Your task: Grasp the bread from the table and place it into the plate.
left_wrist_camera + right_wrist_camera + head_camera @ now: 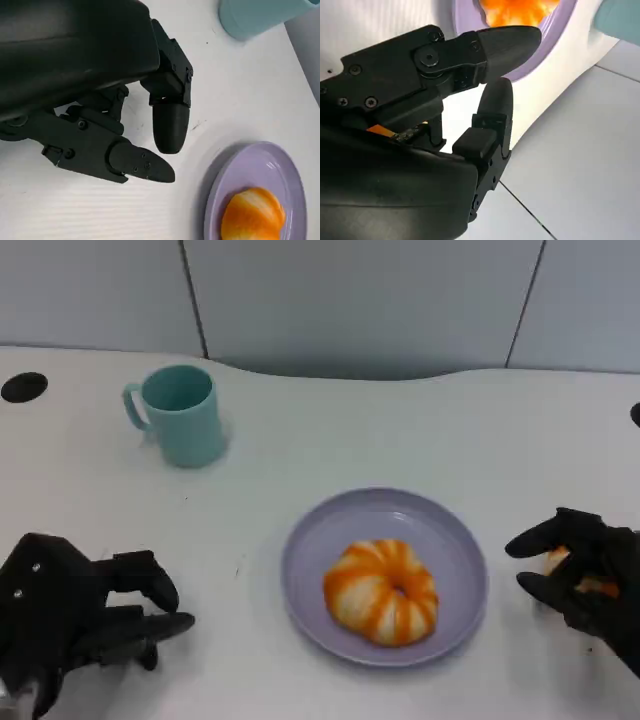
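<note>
The bread (382, 592), a round bun striped orange and white, lies inside the lilac plate (310, 540), slightly toward its near side. My right hand (585, 580) hovers just right of the plate, fingers spread toward it with nothing between them; a small orange strip shows in its palm. In the right wrist view its fingers (485, 50) point at the plate (540, 60) and the bread (517, 10). My left hand (90, 615) rests near the table's front left, fingers apart and empty. The left wrist view has its fingers (145, 167) short of the plate (280, 165) and bread (252, 215).
A teal mug (180, 415) stands at the back left, also seen as the mug (255, 15) in the left wrist view. A dark round hole (24, 386) marks the table's far left. A grey panelled wall (400, 300) rises behind the white table's curved back edge.
</note>
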Robot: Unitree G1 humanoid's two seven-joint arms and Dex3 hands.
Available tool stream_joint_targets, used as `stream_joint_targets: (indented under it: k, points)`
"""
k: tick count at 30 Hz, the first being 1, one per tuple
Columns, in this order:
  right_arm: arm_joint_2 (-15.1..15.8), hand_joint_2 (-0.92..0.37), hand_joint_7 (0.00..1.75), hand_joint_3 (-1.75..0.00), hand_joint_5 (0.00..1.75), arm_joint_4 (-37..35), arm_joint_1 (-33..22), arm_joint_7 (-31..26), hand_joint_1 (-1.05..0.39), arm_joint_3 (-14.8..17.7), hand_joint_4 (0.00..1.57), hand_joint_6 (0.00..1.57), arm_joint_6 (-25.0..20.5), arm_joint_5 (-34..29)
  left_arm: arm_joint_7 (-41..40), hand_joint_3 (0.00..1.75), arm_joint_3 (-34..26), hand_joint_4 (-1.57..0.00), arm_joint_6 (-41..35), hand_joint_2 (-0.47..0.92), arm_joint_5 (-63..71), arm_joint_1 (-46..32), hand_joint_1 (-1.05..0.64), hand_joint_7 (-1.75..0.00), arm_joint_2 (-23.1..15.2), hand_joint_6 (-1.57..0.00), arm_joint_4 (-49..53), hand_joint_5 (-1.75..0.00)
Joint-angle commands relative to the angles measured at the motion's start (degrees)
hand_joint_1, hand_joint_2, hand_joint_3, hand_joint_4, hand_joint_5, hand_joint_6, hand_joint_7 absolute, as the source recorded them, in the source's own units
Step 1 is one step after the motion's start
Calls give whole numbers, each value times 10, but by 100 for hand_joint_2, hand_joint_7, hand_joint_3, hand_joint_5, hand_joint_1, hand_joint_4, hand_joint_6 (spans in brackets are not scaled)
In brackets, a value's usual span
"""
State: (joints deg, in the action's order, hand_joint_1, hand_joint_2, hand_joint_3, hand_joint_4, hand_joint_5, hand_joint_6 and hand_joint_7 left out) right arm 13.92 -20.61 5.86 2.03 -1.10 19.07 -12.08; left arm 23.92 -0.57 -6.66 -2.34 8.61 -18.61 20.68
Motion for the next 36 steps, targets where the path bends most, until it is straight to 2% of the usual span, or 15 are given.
stream_joint_targets:
  k: [1,5,9,14,17,21,36]
  points:
    - [11,-92,92,-20,131,-23,15,-15,-25,4,70,70,26,-6,6,7,-1,-78,7,87,1,10,-44,-175,-8,-59,13,-175]
    - [11,-92,92,-20,132,-30,18,-17,-25,4,70,70,33,-7,7,6,-1,-78,9,87,1,11,-44,-175,-8,-59,14,-175]
    - [8,-92,92,-19,131,-26,22,-27,-26,5,69,69,8,-16,8,7,8,-78,38,88,14,19,-45,-175,-12,-60,32,-175]
    - [10,-92,92,-21,131,-26,23,-29,-26,3,68,69,6,-21,7,7,2,-78,29,87,5,20,-43,-175,-5,-60,35,-175]
    - [8,-92,92,-21,131,-34,24,-26,-26,1,69,69,11,-18,7,7,3,-76,49,88,9,19,-42,-175,-7,-58,47,-175]
    - [3,-92,92,-20,131,-26,20,-27,-26,0,70,69,1,-17,8,7,-2,-75,32,87,-1,19,-41,-175,-6,-57,45,-175]
    - [8,-92,92,-22,131,-2,3,-13,-30,1,68,68,-6,-9,11,6,-9,-76,50,86,-9,11,-43,-175,-4,-57,49,-175]
